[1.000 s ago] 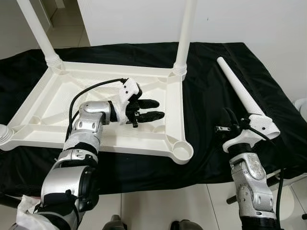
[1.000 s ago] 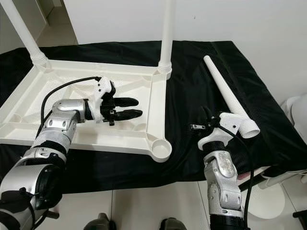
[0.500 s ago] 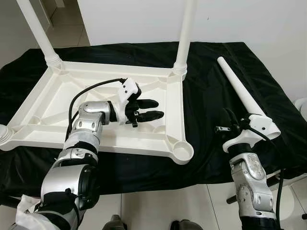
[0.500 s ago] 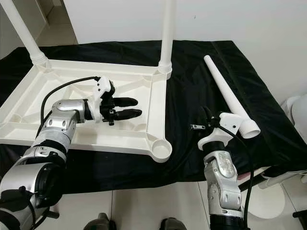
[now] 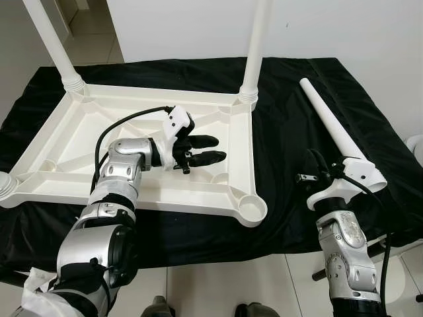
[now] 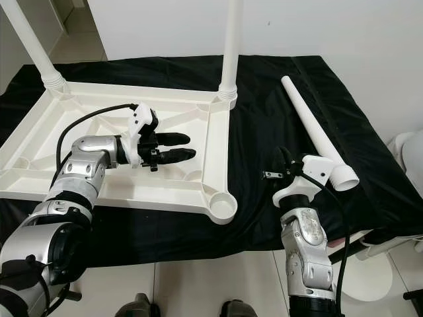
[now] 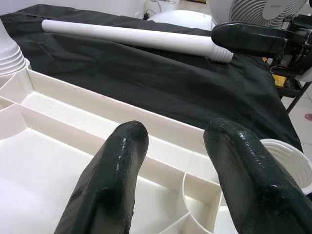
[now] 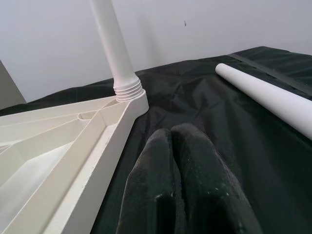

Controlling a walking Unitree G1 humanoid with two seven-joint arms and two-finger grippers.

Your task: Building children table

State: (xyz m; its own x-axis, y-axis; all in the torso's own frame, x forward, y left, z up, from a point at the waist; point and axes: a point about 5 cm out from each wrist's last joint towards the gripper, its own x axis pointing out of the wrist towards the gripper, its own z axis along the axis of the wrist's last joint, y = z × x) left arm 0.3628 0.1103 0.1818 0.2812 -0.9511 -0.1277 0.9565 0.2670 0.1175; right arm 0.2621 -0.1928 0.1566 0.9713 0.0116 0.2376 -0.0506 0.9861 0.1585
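Observation:
A white plastic children's table top (image 5: 92, 119) lies upside down on a black cloth. Two legs stand screwed into its far corners, the left one (image 5: 56, 46) and the right one (image 5: 254, 46). A third leg stub (image 5: 5, 185) shows at the near left corner. The near right socket (image 5: 251, 209) is empty. A loose white leg (image 5: 330, 129) lies on the cloth to the right. My left gripper (image 5: 210, 148) hovers open over the top's underside, holding nothing. My right gripper (image 5: 312, 165) is shut and empty, resting beside the loose leg's thick end (image 6: 344, 177).
The black cloth (image 5: 284, 125) covers the work surface up to its front edge, with tiled floor (image 5: 218, 284) below. A white wall stands close behind. A fan (image 7: 263, 9) and a white rounded object (image 6: 413, 155) stand off to the right.

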